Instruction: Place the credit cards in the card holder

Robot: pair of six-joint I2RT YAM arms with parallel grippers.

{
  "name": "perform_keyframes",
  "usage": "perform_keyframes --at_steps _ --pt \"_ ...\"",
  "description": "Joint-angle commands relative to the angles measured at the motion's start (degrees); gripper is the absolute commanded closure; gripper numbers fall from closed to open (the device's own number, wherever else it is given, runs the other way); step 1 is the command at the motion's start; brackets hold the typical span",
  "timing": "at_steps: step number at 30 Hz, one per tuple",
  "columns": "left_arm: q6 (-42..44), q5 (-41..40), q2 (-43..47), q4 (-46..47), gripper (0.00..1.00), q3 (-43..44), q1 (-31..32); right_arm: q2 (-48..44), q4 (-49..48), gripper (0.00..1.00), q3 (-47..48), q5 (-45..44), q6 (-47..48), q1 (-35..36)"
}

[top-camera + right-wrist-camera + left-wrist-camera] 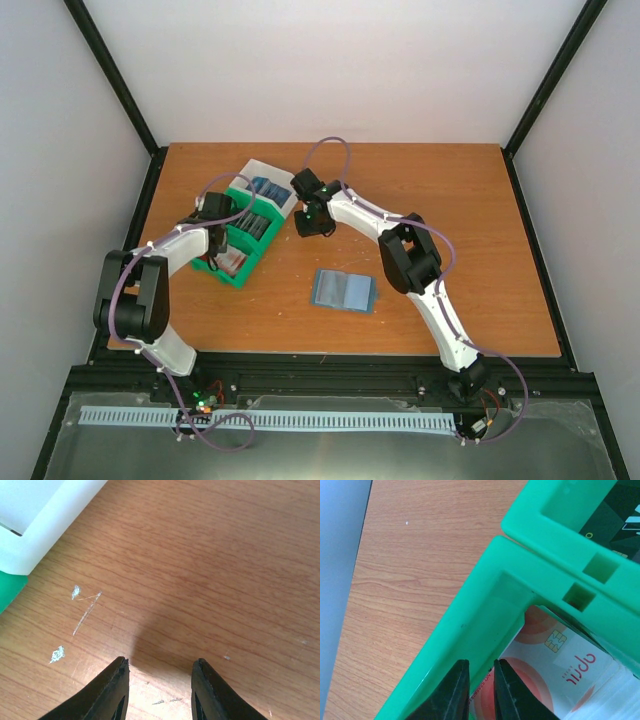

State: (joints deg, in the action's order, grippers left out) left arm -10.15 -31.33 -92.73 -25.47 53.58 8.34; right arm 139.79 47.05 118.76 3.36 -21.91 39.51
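Observation:
The card holder [343,290] lies open on the table's middle, its grey-blue inside facing up. A red and white credit card [555,665] leans in the near compartment of the green bin [470,625]. My left gripper [481,661] hangs right over that compartment's corner, jaws only a narrow gap apart. One fingertip is above the bin wall, the other above the card's edge, and nothing is clamped. A dark card [620,510] sits in the neighbouring compartment. My right gripper [161,661] stands open and empty over bare wood, between the bins and the card holder.
The green bin [240,245] and the white bin [265,190] stand side by side at the left rear, the white one holding blue cards. The white bin's corner [40,520] is up-left of my right fingers. Black frame posts border the table.

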Motion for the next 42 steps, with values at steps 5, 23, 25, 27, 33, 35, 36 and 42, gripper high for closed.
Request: perform_keyframes --at_steps 5,23,25,27,33,35,36,42 --pt "0.36 2.96 -0.86 -0.2 0.81 -1.56 -0.78 -1.41 -0.28 0.64 -1.62 1.91 0.85 -0.04" --pt "0.63 3.46 0.77 -6.2 0.99 5.15 -1.09 -7.68 -1.04 0.63 -2.58 1.83 0.69 -0.06" --pt "0.0 4.48 1.86 -8.86 0.99 6.55 -1.04 -8.87 -0.78 0.63 -2.67 1.74 0.59 0.0" --pt "-0.92 5.26 3.07 -11.95 0.99 7.85 -0.96 -10.12 -0.4 0.62 -3.01 1.98 0.49 -0.04" --pt "-5.72 7.11 7.79 -23.4 0.99 11.63 -0.69 -16.89 -1.61 0.57 -9.03 6.31 -0.84 -0.11" --pt "-6.91 8.31 9.97 -26.31 0.99 12.96 -0.69 -20.22 -2.9 0.54 -12.36 8.11 -1.6 -0.24" --pt "-7.24 9.7 11.15 -27.42 0.99 13.82 -0.67 -22.71 -3.72 0.52 -14.11 9.34 -2.06 -0.41" --pt "-5.48 29.69 19.56 -25.15 0.99 19.64 -0.28 -35.01 -10.2 0.4 -26.38 17.02 -6.79 -2.74"
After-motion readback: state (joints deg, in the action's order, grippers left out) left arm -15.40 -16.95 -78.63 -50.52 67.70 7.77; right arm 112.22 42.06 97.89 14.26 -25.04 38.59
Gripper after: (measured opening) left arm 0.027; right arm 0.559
